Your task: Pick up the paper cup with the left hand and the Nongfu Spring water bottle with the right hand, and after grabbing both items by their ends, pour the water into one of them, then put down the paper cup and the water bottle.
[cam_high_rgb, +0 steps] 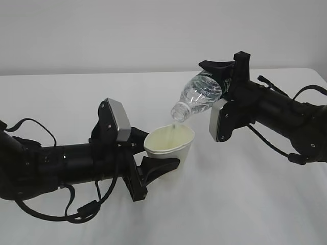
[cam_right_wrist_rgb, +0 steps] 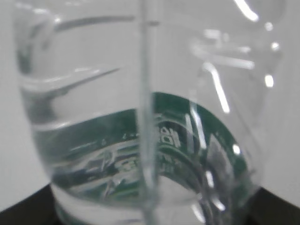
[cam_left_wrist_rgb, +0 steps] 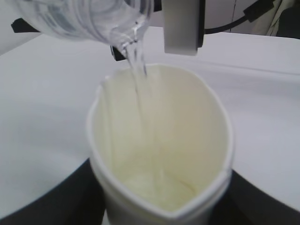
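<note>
My left gripper point(cam_high_rgb: 153, 150) is shut on the white paper cup point(cam_high_rgb: 170, 143), squeezing it into an oval above the table. From the left wrist, the paper cup point(cam_left_wrist_rgb: 159, 154) fills the view, with black fingers point(cam_left_wrist_rgb: 56, 201) on both sides of it. My right gripper point(cam_high_rgb: 220, 76) is shut on the Nongfu Spring water bottle point(cam_high_rgb: 201, 96), which tilts mouth-down to the left over the cup. A thin stream of water point(cam_left_wrist_rgb: 138, 70) falls from the bottle's mouth into the cup. In the right wrist view the bottle point(cam_right_wrist_rgb: 140, 140) with its green label fills the frame, with black fingers at both bottom corners.
The white table point(cam_high_rgb: 245, 204) stretches around both arms, with a pale wall behind. Black cables point(cam_high_rgb: 76, 212) loop under the left arm.
</note>
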Motion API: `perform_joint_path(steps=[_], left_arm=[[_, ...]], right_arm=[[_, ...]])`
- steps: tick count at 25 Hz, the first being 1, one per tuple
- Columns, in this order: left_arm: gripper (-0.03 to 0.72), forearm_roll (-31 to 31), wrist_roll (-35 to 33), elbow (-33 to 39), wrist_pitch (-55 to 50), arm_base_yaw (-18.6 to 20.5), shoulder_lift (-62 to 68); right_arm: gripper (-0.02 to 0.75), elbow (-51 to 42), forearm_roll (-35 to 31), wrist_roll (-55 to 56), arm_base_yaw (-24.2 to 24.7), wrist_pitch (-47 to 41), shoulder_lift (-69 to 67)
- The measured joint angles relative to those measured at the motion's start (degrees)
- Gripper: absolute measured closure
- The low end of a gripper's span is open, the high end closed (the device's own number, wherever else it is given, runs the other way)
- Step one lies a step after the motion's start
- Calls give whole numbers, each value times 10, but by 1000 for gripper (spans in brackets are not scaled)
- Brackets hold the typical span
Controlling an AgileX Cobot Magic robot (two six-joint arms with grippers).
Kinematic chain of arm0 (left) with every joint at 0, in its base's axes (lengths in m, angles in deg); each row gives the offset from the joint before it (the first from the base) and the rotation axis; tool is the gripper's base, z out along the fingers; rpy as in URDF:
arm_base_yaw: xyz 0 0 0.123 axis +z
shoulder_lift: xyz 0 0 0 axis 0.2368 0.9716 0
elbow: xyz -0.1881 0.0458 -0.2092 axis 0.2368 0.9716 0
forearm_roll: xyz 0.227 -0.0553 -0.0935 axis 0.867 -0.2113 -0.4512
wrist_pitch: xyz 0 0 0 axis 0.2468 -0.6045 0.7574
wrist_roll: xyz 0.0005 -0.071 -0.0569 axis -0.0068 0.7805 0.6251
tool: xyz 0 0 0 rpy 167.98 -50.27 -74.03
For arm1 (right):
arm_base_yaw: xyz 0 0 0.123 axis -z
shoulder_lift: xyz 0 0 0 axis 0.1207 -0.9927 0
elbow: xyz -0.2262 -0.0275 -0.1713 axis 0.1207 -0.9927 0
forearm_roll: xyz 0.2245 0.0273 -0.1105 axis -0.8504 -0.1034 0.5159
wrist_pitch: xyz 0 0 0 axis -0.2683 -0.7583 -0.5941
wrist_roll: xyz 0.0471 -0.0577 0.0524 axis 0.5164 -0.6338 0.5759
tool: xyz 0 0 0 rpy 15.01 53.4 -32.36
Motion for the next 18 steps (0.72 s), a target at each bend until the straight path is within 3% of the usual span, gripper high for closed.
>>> perform_joint_path(steps=[18], left_arm=[[275,3,0,0,0,0,0]], right_arm=[[281,0,0,0,0,0,0]])
